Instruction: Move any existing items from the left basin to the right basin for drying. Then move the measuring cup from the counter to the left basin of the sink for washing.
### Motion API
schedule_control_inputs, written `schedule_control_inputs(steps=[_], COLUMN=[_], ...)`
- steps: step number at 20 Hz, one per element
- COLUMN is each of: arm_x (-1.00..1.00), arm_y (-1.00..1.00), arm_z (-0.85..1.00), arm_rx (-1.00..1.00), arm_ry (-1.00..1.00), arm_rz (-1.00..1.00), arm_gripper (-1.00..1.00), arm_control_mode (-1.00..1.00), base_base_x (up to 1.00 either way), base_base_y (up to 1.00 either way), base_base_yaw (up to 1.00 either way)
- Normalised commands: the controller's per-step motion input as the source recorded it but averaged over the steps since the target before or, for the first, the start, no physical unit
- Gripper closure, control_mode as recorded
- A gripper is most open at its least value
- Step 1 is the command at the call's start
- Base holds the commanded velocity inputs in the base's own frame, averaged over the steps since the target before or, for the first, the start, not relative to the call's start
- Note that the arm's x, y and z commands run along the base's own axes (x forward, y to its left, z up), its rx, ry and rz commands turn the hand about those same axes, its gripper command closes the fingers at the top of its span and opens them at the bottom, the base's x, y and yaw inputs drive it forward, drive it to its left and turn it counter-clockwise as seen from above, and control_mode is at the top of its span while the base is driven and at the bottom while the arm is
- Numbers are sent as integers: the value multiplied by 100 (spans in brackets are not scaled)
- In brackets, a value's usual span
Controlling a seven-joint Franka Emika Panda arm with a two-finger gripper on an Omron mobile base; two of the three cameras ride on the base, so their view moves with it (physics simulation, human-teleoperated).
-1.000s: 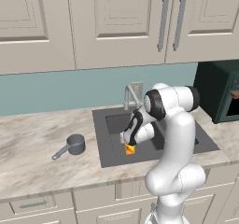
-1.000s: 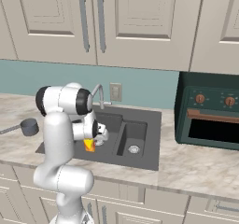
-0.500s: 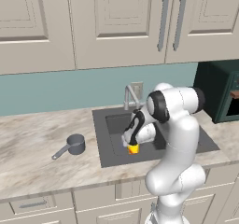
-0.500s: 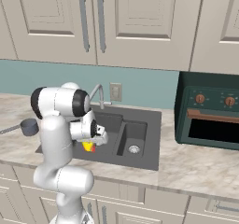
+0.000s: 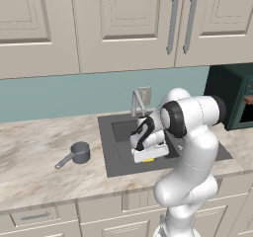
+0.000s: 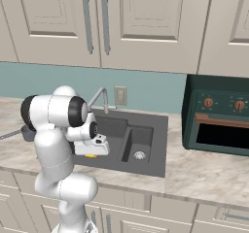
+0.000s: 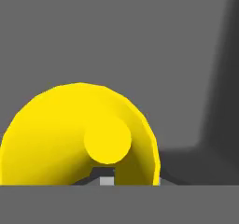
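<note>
Up top, cream panelled wall cabinets (image 5: 123, 23) with long silver handles, above a teal backsplash (image 5: 59, 95).

Below that, a beige-and-grey marbled stone counter (image 5: 39, 152) with cream drawers underneath.

At the far right on the counter, a dark green countertop oven (image 6: 219, 115) with copper-coloured knobs.

Set into the counter, a dark grey matte double-bowl sink (image 5: 111, 167).

Inside it, the wider left basin (image 5: 123, 132) and the narrower right basin (image 6: 141, 140) with a round silver drain, side by side.

Over the sink's front half, the white arm with dark joints, bent down into the left basin.

At the sink's back rim, a slim silver gooseneck faucet (image 5: 137, 100), upright, just behind the arm's wrist.

Low over the left basin near its front wall, the two-finger gripper (image 5: 148, 154), pointing down. Cannot tell how far apart the jaws stand, nor whether anything is clamped: fingertips hidden behind the hand's white body and behind the cup.

On the counter left of the sink, well apart from the gripper, a small dark grey round metal measuring cup (image 5: 79, 153), upright, long thin handle pointing toward the front left.

Directly under the gripper, a small yellow tapered cup-like object (image 7: 60, 134), seen up close in the hand view against the left basin's dark floor; from the base views just a yellow sliver beneath the hand. Cannot tell whether resting on the floor or lifted off it.
</note>
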Motion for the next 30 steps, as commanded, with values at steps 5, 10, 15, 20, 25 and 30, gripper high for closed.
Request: schedule_control_inputs(steps=[5, 10, 15, 20, 25, 30], arm_x=[7, 2, 0, -2, -24, -38], arm_y=[-4, -3, -7, -17, -19, -14], arm_z=[62, 59, 49, 28, 0, -2], arm_rx=[0, 0, 0, 0, 2, 4], arm_ry=[0, 0, -1, -1, 0, 0], arm_rz=[0, 0, 0, 0, 0, 0], arm_gripper=[100, 100, 100, 100, 100, 100], arm_control_mode=[-100, -100, -100, -100, -100, -100], base_base_x=[0, 0, 0, 0, 0, 0], base_base_y=[0, 0, 0, 0, 0, 0], base_base_yaw=[0, 0, 0, 0, 0, 0])
